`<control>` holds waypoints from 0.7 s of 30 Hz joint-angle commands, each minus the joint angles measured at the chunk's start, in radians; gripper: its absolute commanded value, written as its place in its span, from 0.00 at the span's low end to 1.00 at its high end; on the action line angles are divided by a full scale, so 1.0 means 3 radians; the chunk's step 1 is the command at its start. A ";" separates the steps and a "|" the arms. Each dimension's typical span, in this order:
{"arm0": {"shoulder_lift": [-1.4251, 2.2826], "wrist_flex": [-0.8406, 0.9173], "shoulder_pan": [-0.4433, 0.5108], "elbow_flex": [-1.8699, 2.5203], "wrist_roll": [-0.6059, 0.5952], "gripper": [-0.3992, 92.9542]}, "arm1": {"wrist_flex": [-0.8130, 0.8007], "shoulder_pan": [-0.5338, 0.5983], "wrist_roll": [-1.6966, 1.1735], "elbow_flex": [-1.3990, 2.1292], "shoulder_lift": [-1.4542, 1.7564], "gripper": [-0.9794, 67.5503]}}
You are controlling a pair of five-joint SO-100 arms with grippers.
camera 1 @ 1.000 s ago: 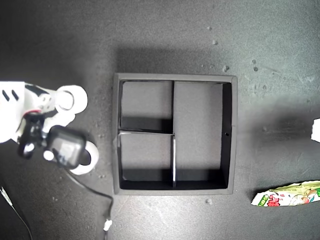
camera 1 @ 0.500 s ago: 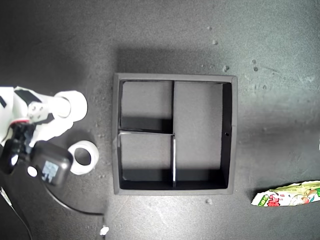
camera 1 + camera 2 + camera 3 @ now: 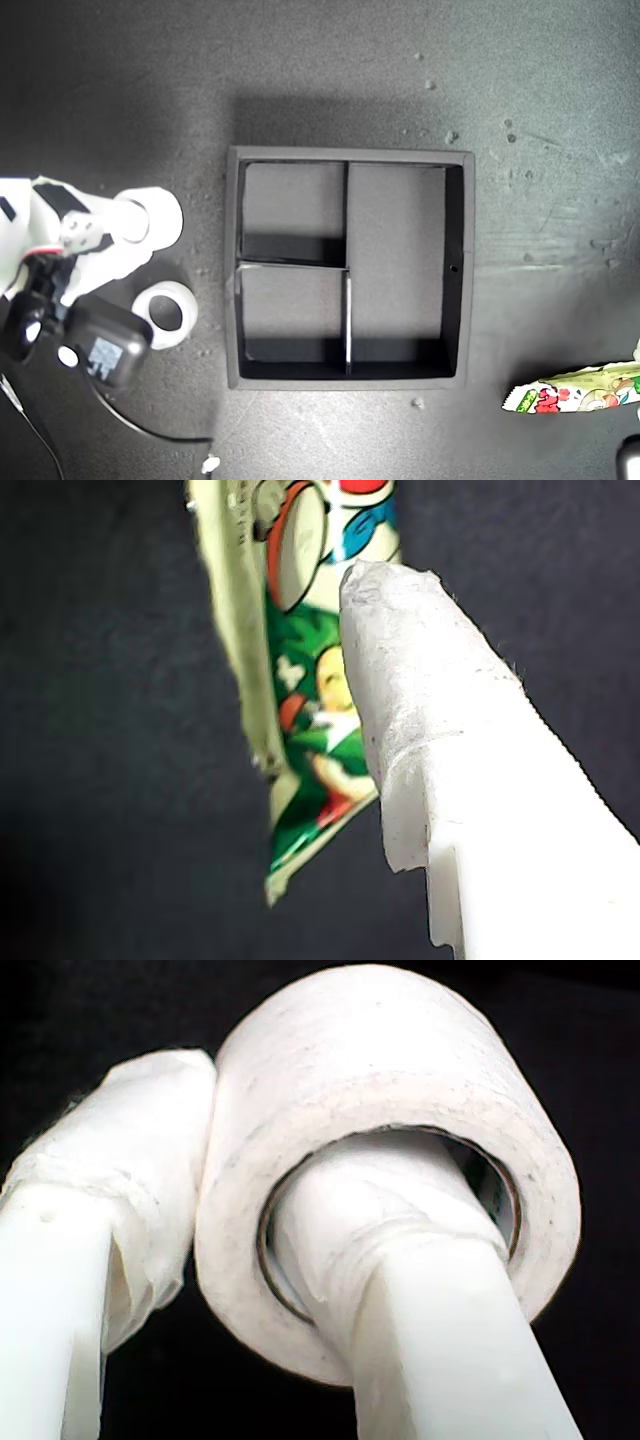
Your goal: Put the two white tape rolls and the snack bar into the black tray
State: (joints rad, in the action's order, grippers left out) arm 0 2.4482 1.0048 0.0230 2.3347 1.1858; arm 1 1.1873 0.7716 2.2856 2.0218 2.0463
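Tabletop [image 3: 330, 60] dark and matte, carrying the black tray [image 3: 457, 270] at the middle of the exterior view; its two small compartments and its long one hold nothing.

My second gripper [image 3: 235, 1210] is closed on one white tape roll [image 3: 400, 1090]: one finger [image 3: 400, 1290] passes through the centre hole, the other [image 3: 120, 1210] presses the outer wall. In the exterior view this roll [image 3: 152, 216] sits at the gripper tip, well to the left of the tray.

Second tape roll [image 3: 165, 315] lies flat on the tabletop just below the held one, near the tray's left wall, apart from it.

Snack bar [image 3: 575, 388] lies at the exterior view's lower right, outside the tray. In the first wrist view one white finger [image 3: 440, 740] of my first gripper overlaps the wrapper [image 3: 310, 730]; its jaw state cannot be told.
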 commanded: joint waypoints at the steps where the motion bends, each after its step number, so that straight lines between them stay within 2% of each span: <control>1: 0.0000 -0.0010 0.0010 -0.0148 0.0000 0.01 | -0.0690 0.0118 0.0215 0.0378 -0.0026 0.39; 5: 0.0046 -0.0010 0.0020 -0.0112 0.0010 0.01 | -0.1232 0.0179 0.0302 0.0578 -0.0266 0.43; 12: 0.0000 -0.0066 0.0031 -0.0082 0.0020 0.01 | -0.1457 0.0194 0.0286 0.0516 -0.0552 0.52; 17: -0.0041 -0.0066 0.0041 -0.0097 0.0020 0.01 | -0.1948 0.0179 0.0240 0.0639 -0.0879 0.52; 21: -0.0051 -0.0066 0.0041 -0.0118 -0.0005 0.01 | -0.2234 0.0143 0.0215 0.0890 -0.1028 0.45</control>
State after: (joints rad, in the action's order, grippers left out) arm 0 2.4360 1.0048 0.0245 2.3347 1.1858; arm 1 0.5706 0.8314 2.3577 2.2596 1.7426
